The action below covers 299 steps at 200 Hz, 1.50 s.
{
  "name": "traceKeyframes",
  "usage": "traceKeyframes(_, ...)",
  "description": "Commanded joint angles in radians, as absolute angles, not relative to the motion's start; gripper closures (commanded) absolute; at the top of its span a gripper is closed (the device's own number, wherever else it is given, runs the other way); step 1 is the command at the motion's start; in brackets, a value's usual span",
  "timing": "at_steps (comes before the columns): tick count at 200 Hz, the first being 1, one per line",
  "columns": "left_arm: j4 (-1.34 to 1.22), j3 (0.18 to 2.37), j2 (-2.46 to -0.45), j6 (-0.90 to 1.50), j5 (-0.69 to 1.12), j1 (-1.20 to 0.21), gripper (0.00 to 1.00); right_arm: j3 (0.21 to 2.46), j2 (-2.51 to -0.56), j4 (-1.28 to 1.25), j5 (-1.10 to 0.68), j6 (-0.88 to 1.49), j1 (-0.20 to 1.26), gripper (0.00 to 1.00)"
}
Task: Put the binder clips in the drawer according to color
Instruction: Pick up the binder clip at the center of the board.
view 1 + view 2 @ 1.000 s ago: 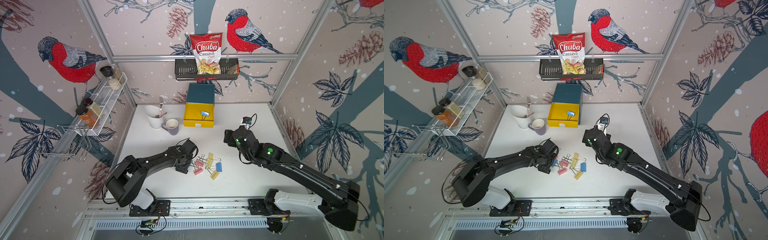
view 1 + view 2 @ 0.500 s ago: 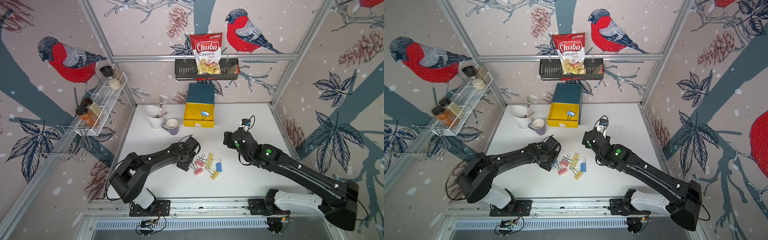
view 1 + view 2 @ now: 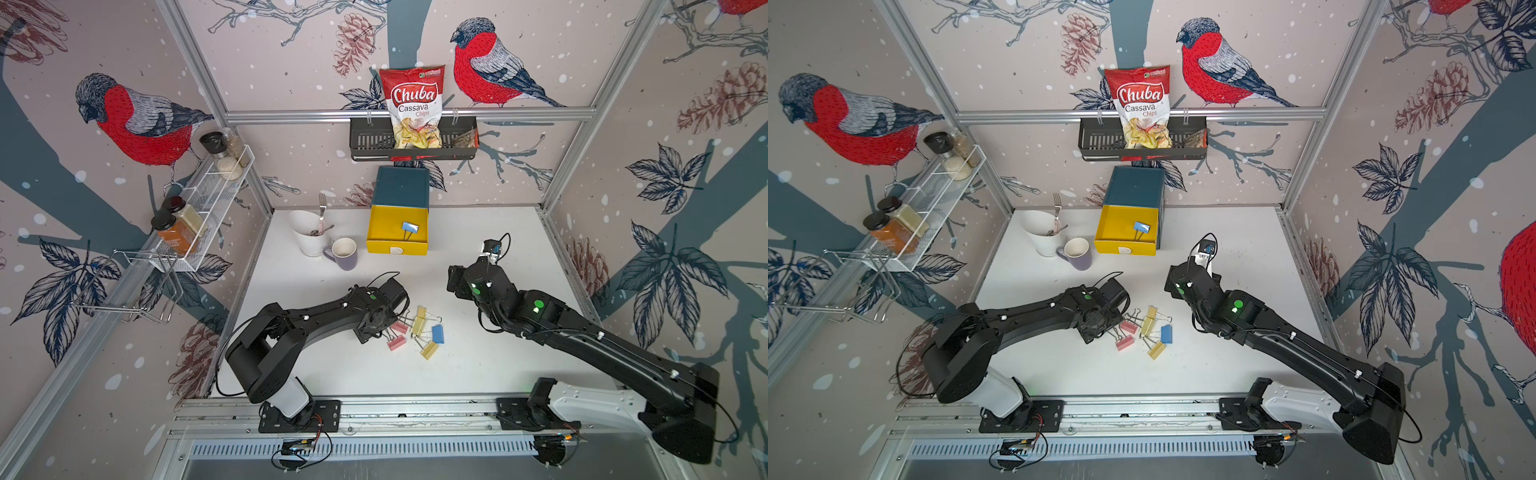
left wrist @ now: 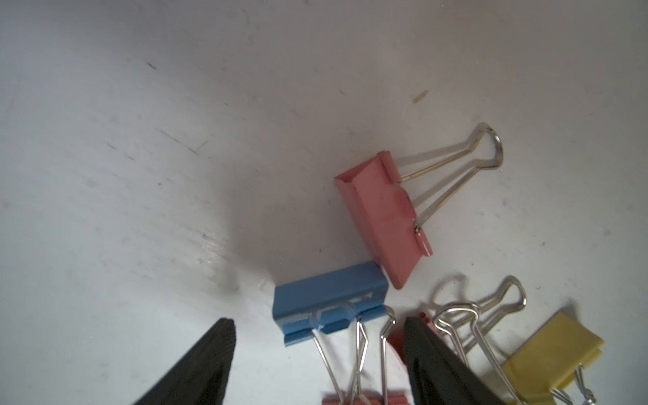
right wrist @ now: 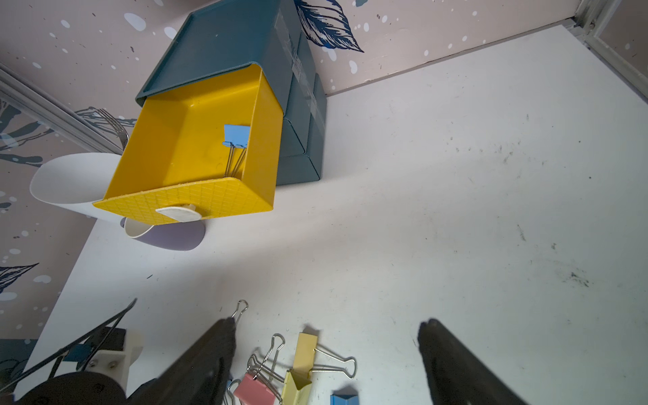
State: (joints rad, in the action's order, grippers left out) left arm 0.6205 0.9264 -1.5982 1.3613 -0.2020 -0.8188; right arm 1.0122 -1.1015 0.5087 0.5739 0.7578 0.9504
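Left gripper (image 4: 317,321) has edged toward the binder clips (image 3: 415,332) heaped on the table (image 3: 478,365). Its fingers stand apart, straddling the wire handles of a loose blue clip (image 4: 329,301) (no clamping is visible). Right gripper (image 5: 328,322) hovers near the heap, fingers spread wide, holding nothing. At the back wall, the yellow top drawer (image 3: 415,248) is pulled out and contains one stored blue clip (image 3: 409,227). The white cup (image 3: 305,245) holds a fork (image 3: 322,208). The wall basket (image 3: 370,143) holds a chips bag (image 3: 413,99).
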Motion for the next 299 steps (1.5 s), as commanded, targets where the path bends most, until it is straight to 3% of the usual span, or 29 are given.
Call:
traceKeyframes(1,0.660,0.946,-1.627,1.357,-0.225,-0.831,0.17,1.014,-1.098,0.498,0.569,0.764,0.952,0.13)
traceKeyframes(114,0.618,0.928,-1.704,1.440,-0.238,-0.835,0.20,1.002,-1.093,0.493,0.562,0.779,0.957,0.13)
traceKeyframes(163,0.543,0.860,-1.667,1.478,-0.226,-0.837,0.37,0.993,-1.097,0.481,0.555,0.782,0.960,0.14)
traceKeyframes(189,0.523,0.833,-1.640,1.500,-0.219,-0.839,0.39,0.984,-1.099,0.480,0.549,0.787,0.960,0.13)
traceKeyframes(239,0.560,0.823,-1.534,1.531,-0.240,-0.861,0.46,0.928,-1.143,0.488,0.508,0.859,0.964,0.14)
traceKeyframes(299,0.636,0.928,-1.255,1.462,-0.330,-0.900,0.51,0.804,-1.228,0.486,0.379,1.209,0.965,0.20)
